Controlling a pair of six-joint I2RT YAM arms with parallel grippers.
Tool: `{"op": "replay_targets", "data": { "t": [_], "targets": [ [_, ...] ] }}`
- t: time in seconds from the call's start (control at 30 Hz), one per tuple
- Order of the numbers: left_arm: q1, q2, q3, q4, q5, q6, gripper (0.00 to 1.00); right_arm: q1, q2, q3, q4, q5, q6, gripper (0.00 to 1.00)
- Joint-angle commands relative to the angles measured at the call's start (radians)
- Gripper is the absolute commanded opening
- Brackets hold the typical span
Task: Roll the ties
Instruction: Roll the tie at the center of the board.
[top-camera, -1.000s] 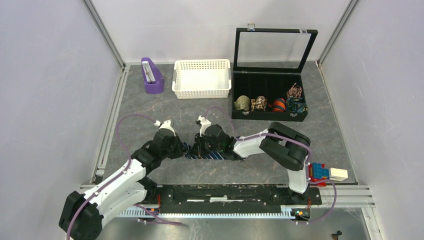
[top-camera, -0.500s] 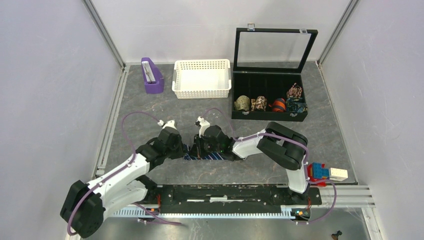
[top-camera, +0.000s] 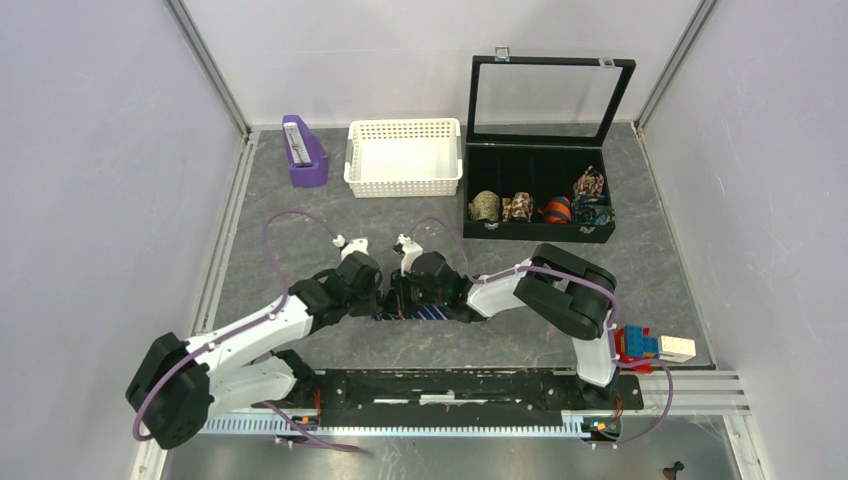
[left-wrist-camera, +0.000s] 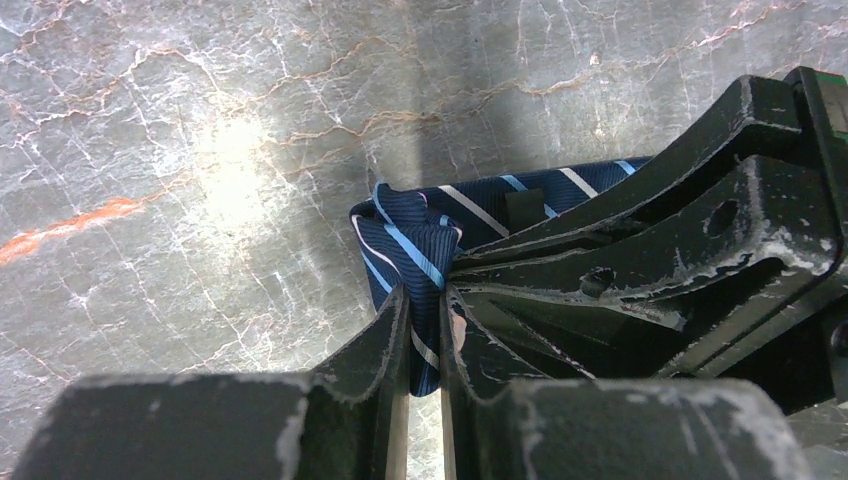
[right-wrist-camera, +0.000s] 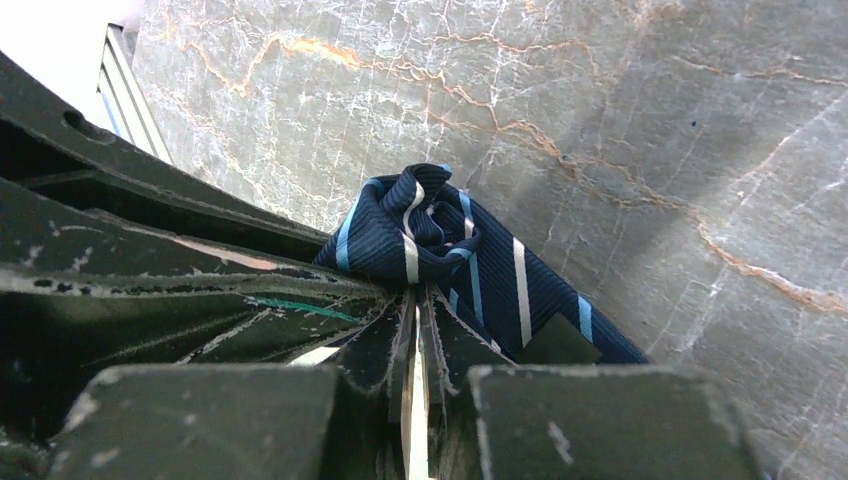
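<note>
The navy tie (top-camera: 428, 313) with thin light-blue and white stripes lies on the grey table between the two arms, its left end bunched into a small fold. In the left wrist view, my left gripper (left-wrist-camera: 425, 305) is shut on this fold of the tie (left-wrist-camera: 408, 238). My right gripper's black fingers (left-wrist-camera: 650, 240) press in from the right. In the right wrist view, my right gripper (right-wrist-camera: 415, 300) is pinched shut on the same bunched end of the tie (right-wrist-camera: 440, 235), and the rest of the strip trails right. From above, the left gripper (top-camera: 374, 296) and the right gripper (top-camera: 401, 297) meet tip to tip.
A black display case (top-camera: 540, 234) with its lid raised stands at the back right, holding olive, brown and orange rolls. A white basket (top-camera: 403, 157) and a purple metronome (top-camera: 303, 150) stand at the back. Toy bricks (top-camera: 655, 346) sit by the right arm's base.
My left arm has tilted a little, its gripper staying up against the right gripper at the tie's bunched end. The right gripper has hardly moved.
</note>
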Motion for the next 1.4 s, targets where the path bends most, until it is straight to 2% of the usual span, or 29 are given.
{"op": "replay_targets", "data": {
  "t": [0.0, 0.57, 0.97, 1.13, 1.37],
  "targets": [
    [-0.043, 0.042, 0.062, 0.005, -0.037, -0.022, 0.16, -0.006, -0.039, -0.021, 0.062, -0.008, -0.002, 0.10],
    [-0.134, 0.198, 0.131, -0.009, -0.122, -0.088, 0.19, -0.037, -0.102, -0.086, 0.051, -0.011, -0.011, 0.11],
    [-0.146, 0.233, 0.150, -0.020, -0.152, -0.088, 0.20, -0.089, -0.219, -0.125, -0.115, 0.019, -0.079, 0.14],
    [-0.155, 0.257, 0.168, -0.019, -0.149, -0.088, 0.28, -0.105, -0.262, -0.172, -0.118, 0.038, -0.090, 0.14],
    [-0.165, 0.276, 0.196, -0.020, -0.136, -0.085, 0.50, -0.114, -0.284, -0.195, -0.120, 0.050, -0.095, 0.14]
  ]
}}
